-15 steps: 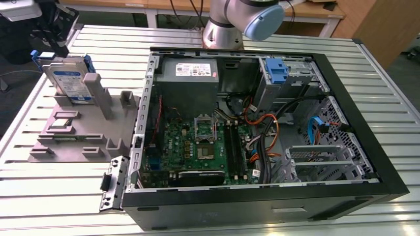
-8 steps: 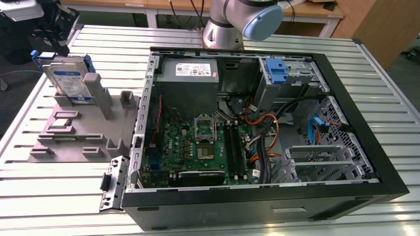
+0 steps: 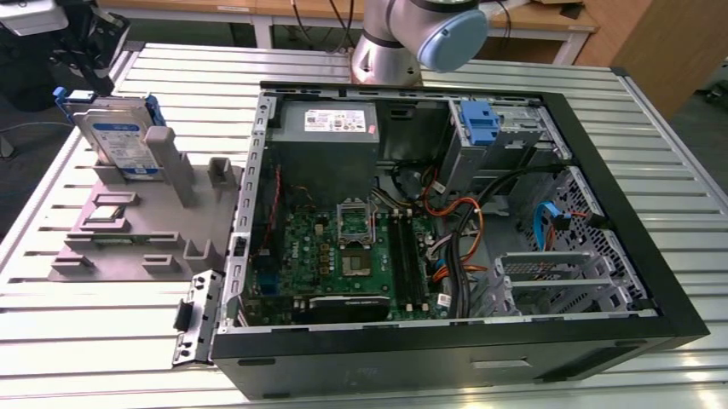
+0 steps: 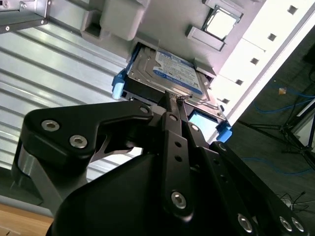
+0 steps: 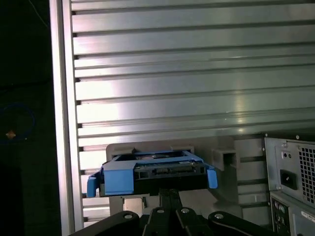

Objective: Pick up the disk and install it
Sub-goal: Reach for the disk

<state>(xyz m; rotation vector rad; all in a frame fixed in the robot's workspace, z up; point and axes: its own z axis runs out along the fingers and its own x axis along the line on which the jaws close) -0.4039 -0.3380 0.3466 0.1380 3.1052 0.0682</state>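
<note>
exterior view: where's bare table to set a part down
Bare ribbed aluminium table lies between the grey plastic fixture and the near edge, and along the open black computer case on the exterior view's right. Inside the case is crowded.

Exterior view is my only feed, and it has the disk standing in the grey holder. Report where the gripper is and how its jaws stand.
Observer: In the second wrist view the gripper points at the disk and lines up with the disk's near edge.
Operator: Give me the jaws.
Observer: Shut in both wrist views, with nothing held between them.
Operator: Describe the blue plastic on the disk from up close.
Observer: The first wrist view looks at the disk edge-on. The blue carrier runs across that edge, with a tab sticking out at each end.
</note>
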